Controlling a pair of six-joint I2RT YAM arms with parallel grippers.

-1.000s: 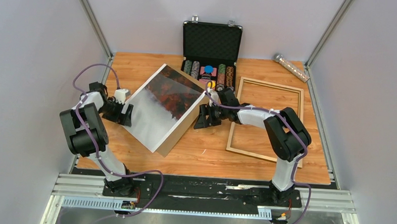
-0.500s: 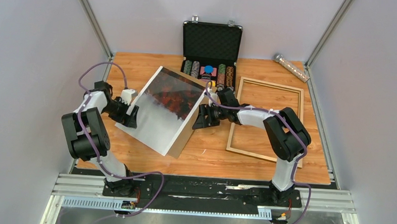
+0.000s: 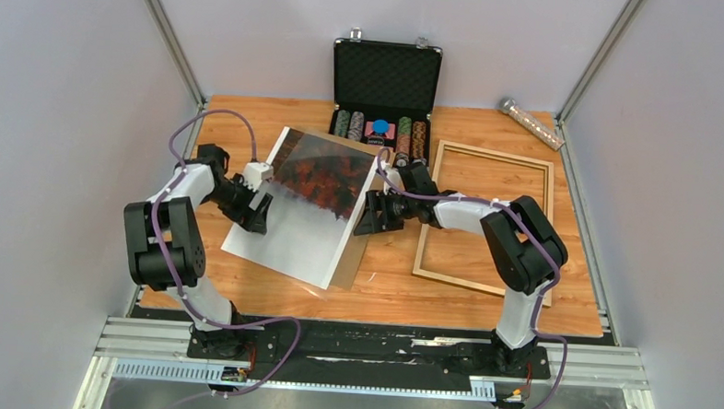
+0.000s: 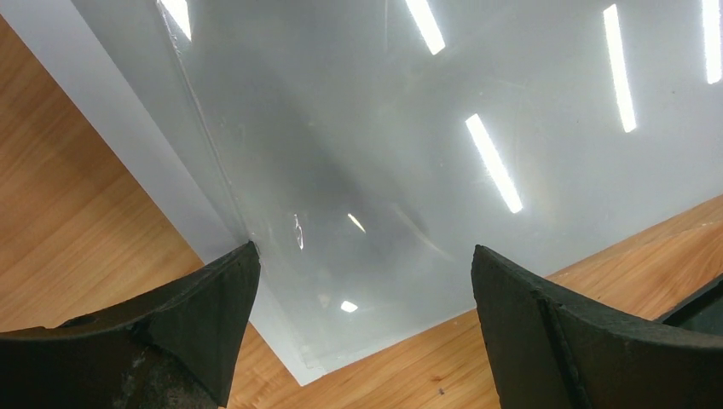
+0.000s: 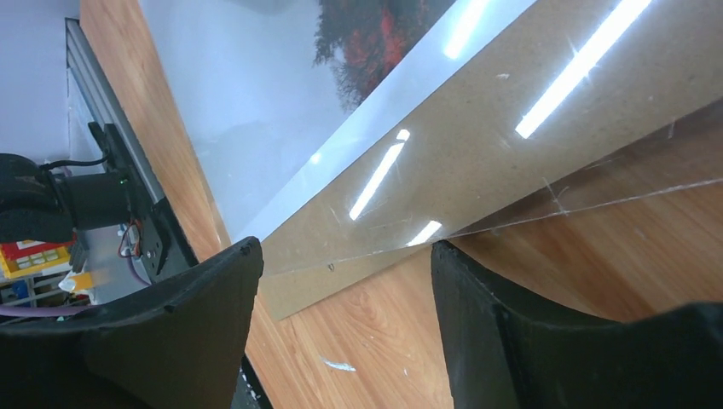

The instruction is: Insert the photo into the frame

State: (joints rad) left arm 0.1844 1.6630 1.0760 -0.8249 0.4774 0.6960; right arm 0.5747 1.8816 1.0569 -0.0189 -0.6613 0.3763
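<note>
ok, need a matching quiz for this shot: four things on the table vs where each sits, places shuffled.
Things:
1. photo
2. frame
3. black case
4. tube

Places:
A. far right corner
B. far edge, middle, lid up
C. right side, lying flat
D. left of centre, picture side up

Pairs: 1-D, 2-C, 3-B, 4-A

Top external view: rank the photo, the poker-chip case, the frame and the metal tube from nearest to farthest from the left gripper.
1. the photo, right beside the left gripper, centre-left of the table.
2. the poker-chip case, open at the back centre.
3. the frame, flat on the right side.
4. the metal tube, far right corner.
</note>
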